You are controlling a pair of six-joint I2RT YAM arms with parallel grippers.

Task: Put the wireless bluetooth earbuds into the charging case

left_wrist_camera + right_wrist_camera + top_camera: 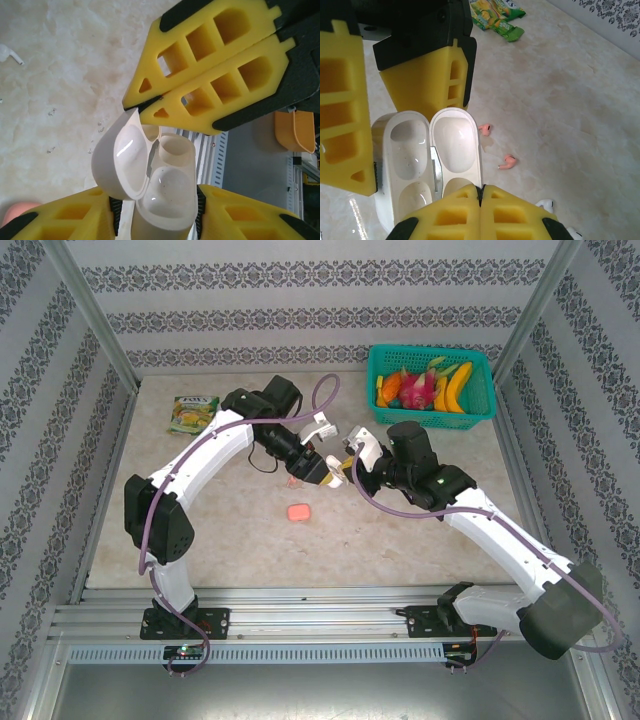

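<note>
White plastic, hinged wide: the charging case is being held above the worktop between the two arms, its two glossy wells facing up toward the right wrist camera. The left claw is gripping the case body from both sides, with the yellow foam pads pressing against its walls. The right claw is meeting it head-on. Its two pads are closed flat against each other, and the tips are touching the free rim of the lid, which is standing open beside the body.

Two pale pink earbuds are lying loose on the worktop below the case. One is just past the lid's edge, and the other is a little further out to the side of the right claw. They are apart from each other and from the case. Two white earbuds are resting on the worktop close beside the right claw's fingers, partly cut off by the frame.

From above, a small pink case is sitting shut on the worktop, on the arm-base side of both claws and near them. A green packet is lying well beyond the left claw, and a teal basket of toy fruit is standing well beyond the right claw
</note>
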